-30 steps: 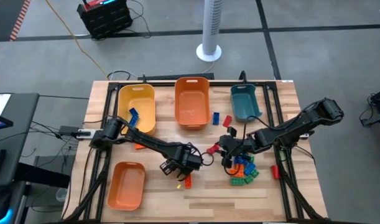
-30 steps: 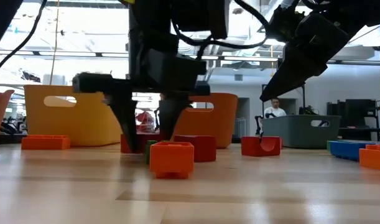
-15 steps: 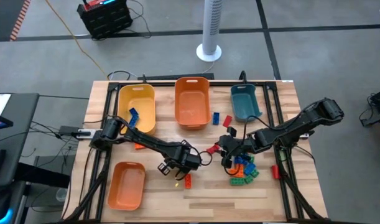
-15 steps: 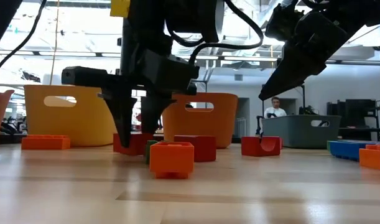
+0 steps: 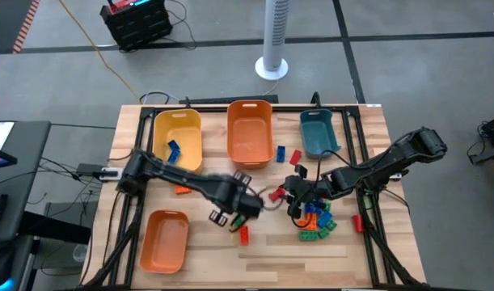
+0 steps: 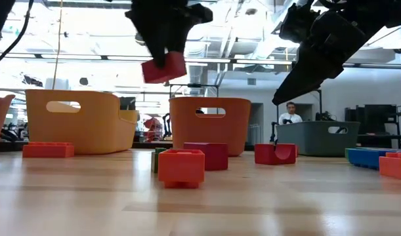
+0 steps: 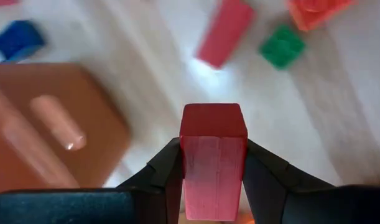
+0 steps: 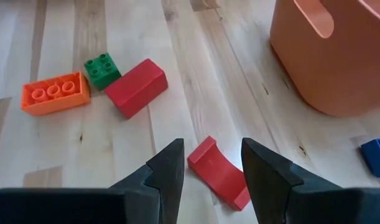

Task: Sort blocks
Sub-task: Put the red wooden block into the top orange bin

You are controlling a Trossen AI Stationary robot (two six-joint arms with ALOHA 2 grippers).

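Two arms work over the table [image 5: 206,246]. At left, the left end effector [image 7: 213,163] hangs above the wood, clamped on a red block [image 7: 213,158]. At right, the right end effector [image 8: 211,169] hovers with its fingers apart over a curved red block [image 8: 219,172], beside the pile of blocks [image 5: 317,222].

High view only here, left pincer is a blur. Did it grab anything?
Observer: Yes. Left pincer is shut on a red block, per its wrist view.
Operator: Off the table?
Observer: Low view shows that block in the air, above the bin rims.
Operator: Right pincer?
Observer: Right pincer is open and empty, with a curved red block on the table below the gap.
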